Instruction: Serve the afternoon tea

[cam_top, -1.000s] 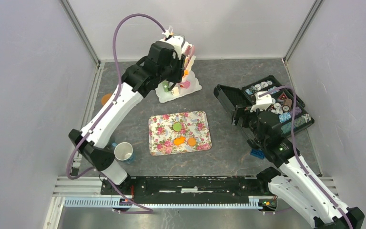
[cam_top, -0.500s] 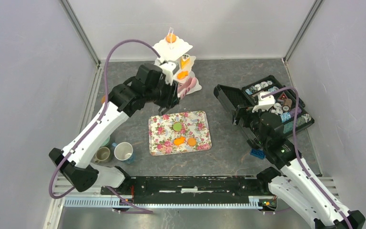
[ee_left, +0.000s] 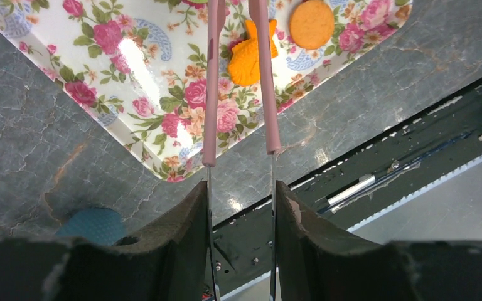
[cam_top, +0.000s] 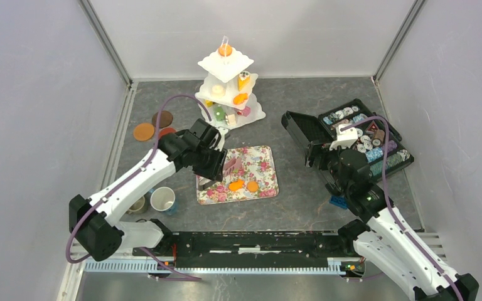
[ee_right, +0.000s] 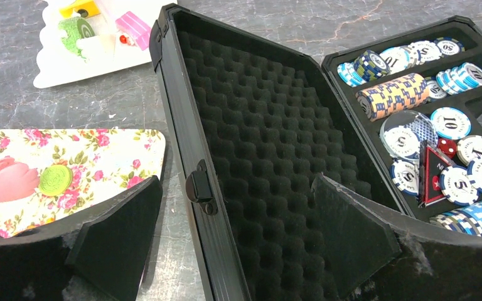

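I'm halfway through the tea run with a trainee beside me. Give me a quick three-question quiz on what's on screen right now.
1. True or false: the left gripper is shut on the pink tongs.
2. The tongs' tips hang over: A) the floral tray; B) the tiered stand; C) the blue brick.
3. What fills the open black case in front of the right gripper?

Key: 1 true; 2 A; 3 poker chips.
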Available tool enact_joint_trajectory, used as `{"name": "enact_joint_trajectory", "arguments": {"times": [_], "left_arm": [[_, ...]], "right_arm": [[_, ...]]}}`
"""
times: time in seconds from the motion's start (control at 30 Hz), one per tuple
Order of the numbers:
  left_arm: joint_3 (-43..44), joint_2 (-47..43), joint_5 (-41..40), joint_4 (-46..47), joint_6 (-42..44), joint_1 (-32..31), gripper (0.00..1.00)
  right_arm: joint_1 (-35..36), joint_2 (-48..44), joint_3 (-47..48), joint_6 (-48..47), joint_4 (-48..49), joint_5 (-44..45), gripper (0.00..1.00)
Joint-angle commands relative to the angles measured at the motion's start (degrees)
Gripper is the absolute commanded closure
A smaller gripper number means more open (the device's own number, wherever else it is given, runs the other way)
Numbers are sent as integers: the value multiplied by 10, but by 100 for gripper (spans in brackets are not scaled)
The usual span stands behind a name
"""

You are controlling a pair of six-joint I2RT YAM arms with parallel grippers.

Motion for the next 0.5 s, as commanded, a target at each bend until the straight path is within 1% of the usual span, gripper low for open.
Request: {"name": "enact_joint_trajectory", "arguments": {"times": [0.0,0.17,0.27,0.47], "left_arm": [[-12,21,-7,52,-39,-4,65],[-24,39,-27,65,-33,-9,58],[-24,46,-36,67,-31,-9,57],[-28,34,-39,77,-26,-10,51]], "right_arm": [[3,5,5,-2,28,-4,2],[3,1,1,-1,27,0,2],[3,-2,-2,0,25,4,2],[3,4,-8,1,29,1,2]]}}
